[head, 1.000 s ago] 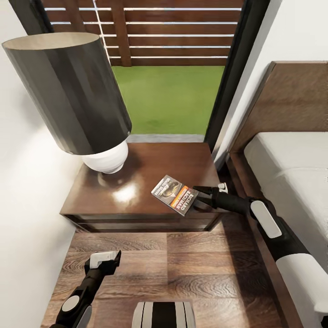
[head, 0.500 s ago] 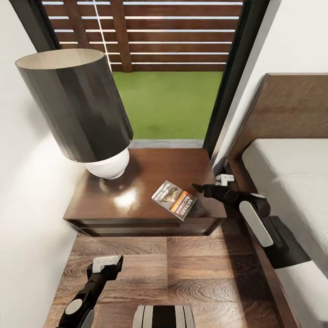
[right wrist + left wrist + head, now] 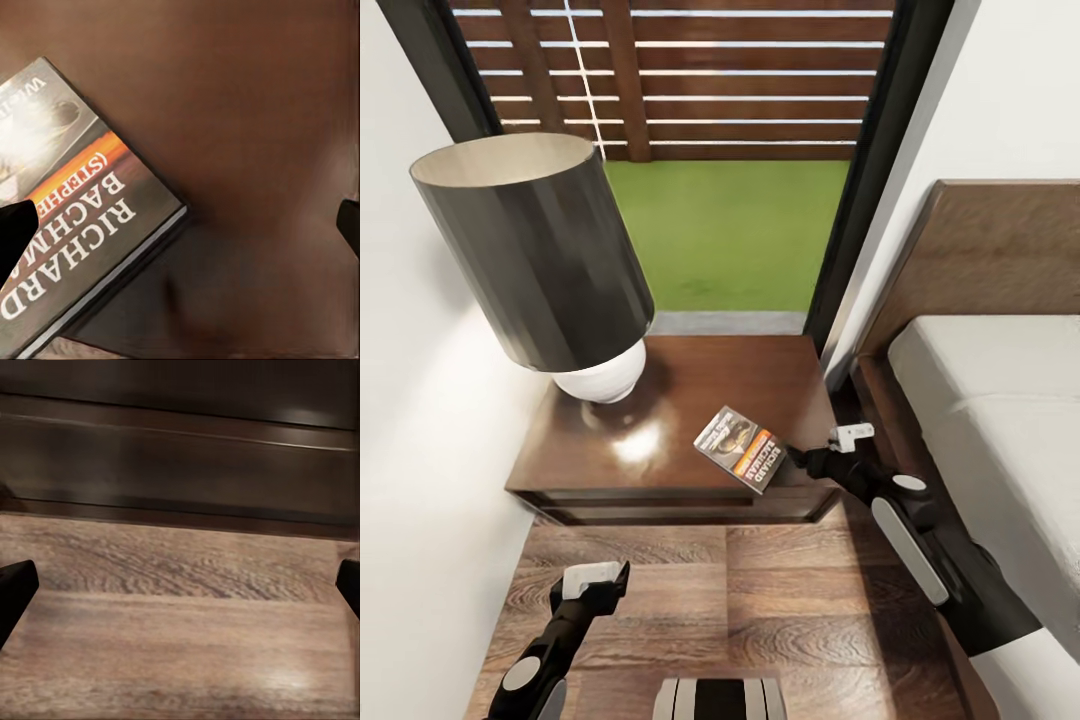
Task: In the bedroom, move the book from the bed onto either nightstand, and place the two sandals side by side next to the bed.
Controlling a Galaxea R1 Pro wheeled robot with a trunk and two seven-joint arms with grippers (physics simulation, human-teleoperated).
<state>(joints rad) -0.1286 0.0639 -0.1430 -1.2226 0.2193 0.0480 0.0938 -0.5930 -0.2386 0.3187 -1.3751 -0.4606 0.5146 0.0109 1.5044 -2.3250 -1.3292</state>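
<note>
1. Head view. The book (image 3: pixel 740 449) lies flat on the nightstand (image 3: pixel 690 400), near its front right corner, cover up. The lamp (image 3: pixel 550 260) stands at the nightstand's rear left. The right gripper (image 3: pixel 822 452) sits just beside the book's right edge, fingers spread, gripping nothing. The left gripper (image 3: pixel 592 577) hangs low over the plank floor (image 3: pixel 760 600), holding nothing. The bed (image 3: pixel 980 400) runs along the right. Judgement: book step complete; sandal step outstanding.
2. Left wrist view. Dark fingertips (image 3: pixel 15 589) stand well apart at both frame edges, framing bare floor and the nightstand's lower front.
3. Right wrist view. The book's cover fills the left side, white lettering and orange band legible; one dark fingertip (image 3: pixel 15 232) overlaps it in the picture, contact unclear, the other stands far off.
4. Cut off: the bed's far side, the floor beyond the robot.
</note>
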